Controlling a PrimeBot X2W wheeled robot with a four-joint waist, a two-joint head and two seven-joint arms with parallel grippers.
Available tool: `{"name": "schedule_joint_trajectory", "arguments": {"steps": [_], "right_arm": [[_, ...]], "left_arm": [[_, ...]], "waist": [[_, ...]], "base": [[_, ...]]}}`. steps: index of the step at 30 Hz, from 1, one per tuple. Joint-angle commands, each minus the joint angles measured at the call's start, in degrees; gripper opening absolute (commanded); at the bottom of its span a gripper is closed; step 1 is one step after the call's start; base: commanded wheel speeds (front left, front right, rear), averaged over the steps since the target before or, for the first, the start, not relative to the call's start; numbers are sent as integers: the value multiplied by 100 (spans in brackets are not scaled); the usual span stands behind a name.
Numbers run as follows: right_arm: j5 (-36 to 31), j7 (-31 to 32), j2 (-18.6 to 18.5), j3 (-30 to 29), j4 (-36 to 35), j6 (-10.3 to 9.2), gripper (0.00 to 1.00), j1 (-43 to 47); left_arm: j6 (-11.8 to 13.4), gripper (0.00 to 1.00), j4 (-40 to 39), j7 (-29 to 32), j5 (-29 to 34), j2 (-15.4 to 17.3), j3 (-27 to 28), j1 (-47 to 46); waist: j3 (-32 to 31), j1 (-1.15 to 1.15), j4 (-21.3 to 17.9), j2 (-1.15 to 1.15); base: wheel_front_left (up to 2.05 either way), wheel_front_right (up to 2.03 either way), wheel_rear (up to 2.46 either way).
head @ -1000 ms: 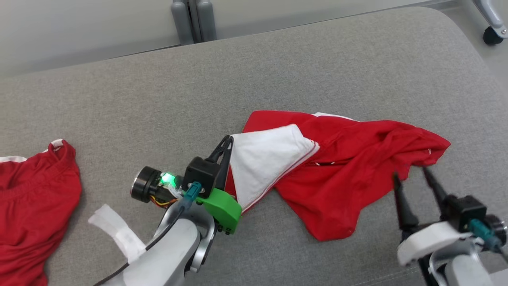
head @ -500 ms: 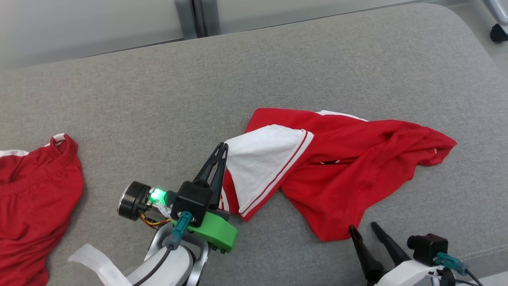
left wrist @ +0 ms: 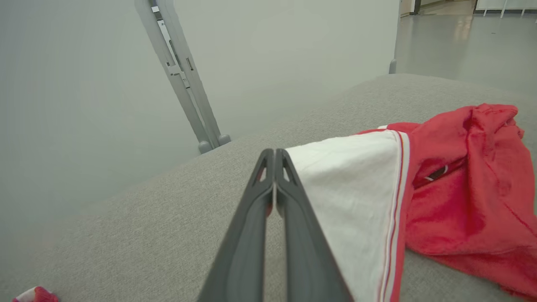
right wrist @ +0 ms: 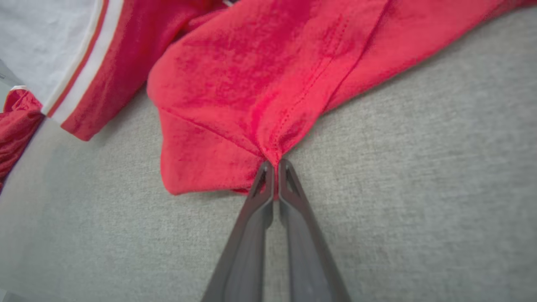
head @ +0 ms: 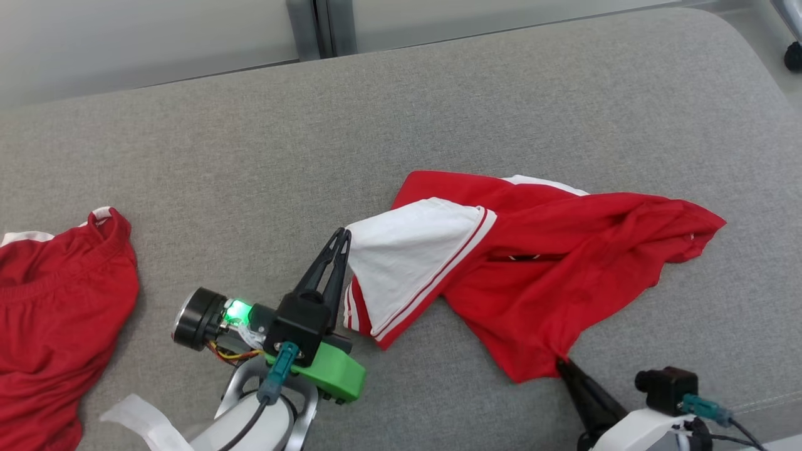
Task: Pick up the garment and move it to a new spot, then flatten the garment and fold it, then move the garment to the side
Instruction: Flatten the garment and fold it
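The garment point(head: 564, 263) is a red piece with a white, red-striped panel, lying crumpled on the grey cushion point(head: 388, 125). My left gripper point(head: 341, 237) is shut on the tip of the white panel; in the left wrist view its fingers point(left wrist: 275, 155) press together with the white cloth point(left wrist: 348, 180) beside them. My right gripper point(head: 559, 364) is shut on the garment's near red corner. In the right wrist view the red hem point(right wrist: 268, 138) bunches into the closed fingertips point(right wrist: 275, 165).
A second red garment point(head: 56, 313) lies at the cushion's left edge. A white strip point(head: 144, 426) trails by my left forearm. A grey metal post point(head: 319, 28) stands behind the cushion, and a caster wheel point(head: 794, 59) shows at the far right.
My right gripper came down from the garment's right end to its near corner and shut on it. My left gripper drew back a little with the white panel. The camera shifted slightly.
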Motion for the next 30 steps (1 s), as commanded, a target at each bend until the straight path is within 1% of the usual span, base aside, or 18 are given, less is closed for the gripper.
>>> {"name": "schedule_joint_trajectory", "arguments": {"steps": [1, 2, 5, 8, 10, 13, 15, 17, 20, 22, 24, 26, 30], "right_arm": [[-42, -1, -126, -135, -112, -11, 0, -8], [-98, -1, -172, -245, -209, -10, 0, 41], [-343, -2, -466, -812, -741, -10, 0, 218], [-585, -3, -829, -1438, -1385, -10, 0, 315], [-720, -6, -1108, -1765, -1747, -10, 0, 306], [-836, 30, -1608, -2067, -2160, -10, 0, 249], [-892, 223, -1872, -2218, -2389, -10, 0, 291], [-942, 501, -2081, -2262, -2570, -10, 0, 474], [-807, 932, -2150, -2054, -2834, -10, 0, 936], [-885, 1127, -2221, -1966, -2828, -11, 0, 1305], [-988, 1218, -2073, -1979, -2778, -11, 0, 1660], [-1156, 1184, -1971, -2166, -2578, -11, 0, 1959], [-1490, 1032, -1682, -2565, -2069, -11, 0, 2093]], "left_arm": [[62, 0, 14, 3, 122, 98, -19, -66], [95, 0, -14, -22, 187, 124, -28, -93], [184, 0, -187, -99, 381, 329, 23, -166], [193, 0, -496, -168, 464, 635, 170, -307], [108, 0, -738, -201, 499, 885, 311, -456], [-29, 0, -1072, -155, 347, 1187, 579, -696], [-149, 0, -1189, -62, 209, 1336, 736, -843], [-238, 0, -1251, 53, 89, 1410, 821, -951], [-280, 0, -1231, 242, -21, 1496, 833, -956], [-211, 0, -1223, 284, -56, 1468, 826, -853], [-137, 0, -1203, 273, -102, 1460, 831, -727], [-82, 0, -1180, 250, -147, 1483, 847, -604], [61, 0, -1152, 199, -309, 1569, 922, -268]], "waist": [[-45, 0, -10, 0], [-61, 0, -15, 0], [-105, 0, -42, 0], [-147, 0, -74, 0], [-165, 0, -91, 0], [-183, 0, -78, 0], [-193, 0, -25, 0], [-187, 0, 28, 0], [-105, 0, 118, 0], [-12, 0, 174, 0], [68, 0, 203, 0], [134, 0, 198, 0], [208, 0, 109, 0]], "base": [[0, 0, 0], [0, 0, 0], [0, 0, 0], [0, 0, 0], [0, 0, 0], [0, 0, 0], [0, 0, 0], [0, 0, 0], [0, 0, 0], [0, 0, 0], [0, 0, 0], [0, 0, 0], [0, 0, 0]]}}
